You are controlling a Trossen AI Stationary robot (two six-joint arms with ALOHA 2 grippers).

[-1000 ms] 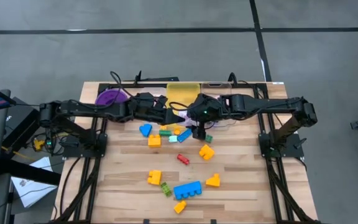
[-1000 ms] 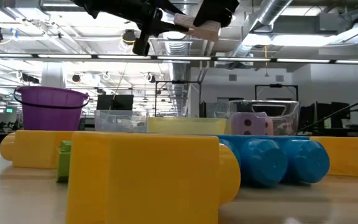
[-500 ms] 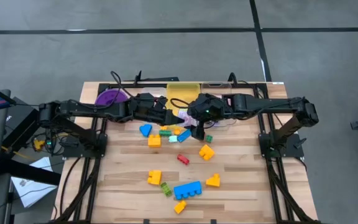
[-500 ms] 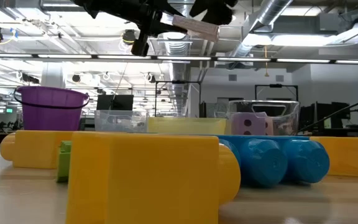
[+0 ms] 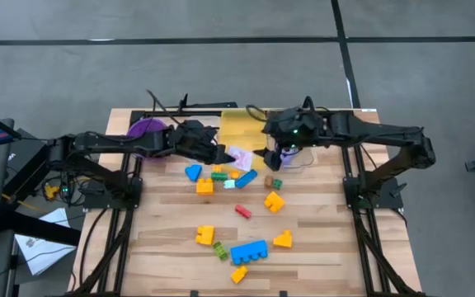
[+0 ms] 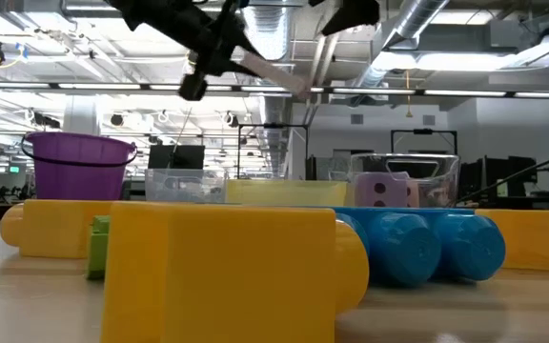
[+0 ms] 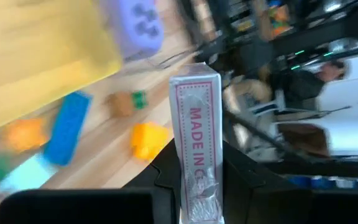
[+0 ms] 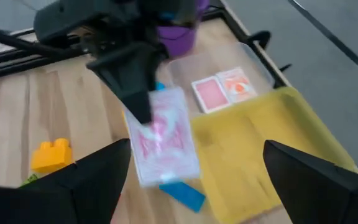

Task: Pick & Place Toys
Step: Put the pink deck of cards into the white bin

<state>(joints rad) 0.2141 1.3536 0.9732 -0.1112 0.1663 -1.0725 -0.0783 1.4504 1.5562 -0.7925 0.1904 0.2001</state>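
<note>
A pink-and-white pack of playing cards point(image 5: 241, 155) hangs above the table's far middle, and my left gripper point(image 5: 228, 154) is shut on it. My right gripper point(image 5: 278, 158) stands open just right of the pack, higher up and touching nothing; in its wrist view its fingers point(image 8: 98, 180) spread wide on both sides of the pack point(image 8: 163, 140). Loose building blocks lie on the table, among them a blue one point(image 5: 249, 252) and a yellow one point(image 5: 204, 235). A light purple die point(image 6: 386, 191) sits in the clear bin. My left gripper pinches the pack by its broad faces between the two fingers, at the end nearest the wrist point(image 7: 194, 199). The narrow printed edge point(image 7: 194, 124) faces the wrist camera. The fingers come from the table's left, slanting down. The pack juts out past them, clear of the table.
A yellow bin point(image 5: 242, 125) and a clear bin point(image 8: 241, 62) holding two cards point(image 8: 222, 90) stand at the far edge, with a purple bowl point(image 5: 147, 128) to their left. A cluster of blocks point(image 5: 221, 175) lies under the grippers. The near half of the table holds scattered blocks.
My right gripper has drawn off the card pack, rising and going toward the table's far right. My left gripper keeps the pack and has tipped it, so its free end now slants downward.
</note>
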